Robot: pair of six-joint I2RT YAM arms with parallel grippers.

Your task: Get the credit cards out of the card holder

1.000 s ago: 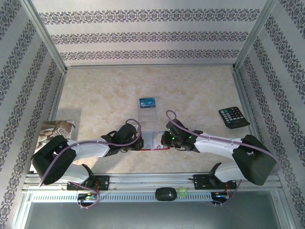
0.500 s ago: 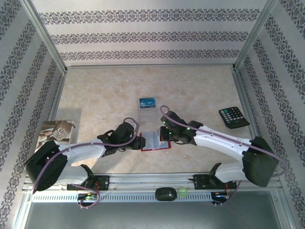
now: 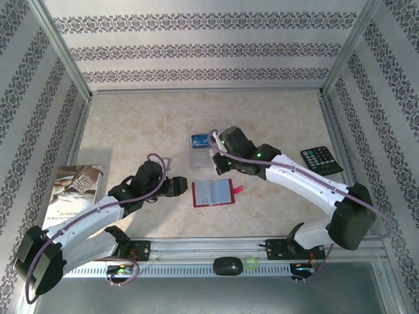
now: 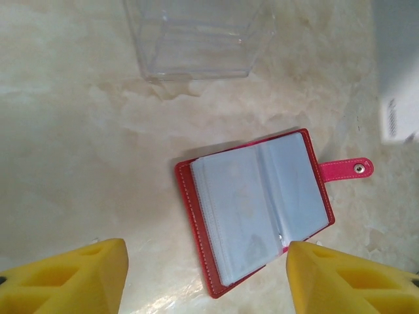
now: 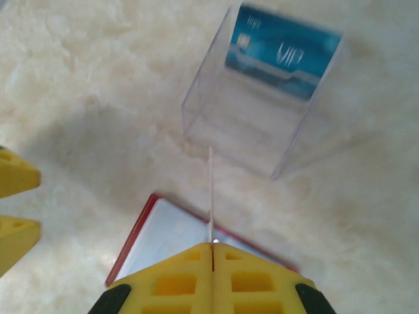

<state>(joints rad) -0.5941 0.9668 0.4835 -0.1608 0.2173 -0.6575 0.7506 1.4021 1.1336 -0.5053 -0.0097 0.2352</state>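
**Right tool pinches thin card above wallet; left tool open, empty**

Right tool (image 5: 211,247): yellow fingers pressed together on a thin card (image 5: 211,190). The card stands on edge and reads as a pale line in the right wrist view, so its face and colour can't be told. The card's far end points at the near wall of the clear box (image 5: 262,111) and sits close to it; contact can't be told. In the top view this tool hangs just beside the box's right side.

Left tool (image 3: 182,186): jaws wide apart, nothing between them. In the left wrist view both yellow fingers (image 4: 72,275) sit at the bottom corners. It is low over the desk (image 3: 131,124), just left of the wallet (image 4: 262,209), with no contact visible.

The wallet lies open and flat on the desk between the two arms, on the near side of the box. Its clear sleeves face up and its red cover rims them. The pink strap tab (image 4: 344,170) sticks out on the right, snap visible. The sleeves look pale; their contents can't be made out.

The blue card (image 3: 201,140) lies flat at the box's far end, seen through the clear wall.

The calculator (image 3: 321,160) lies well apart by the right wall. A booklet (image 3: 75,183) lies at the left edge.
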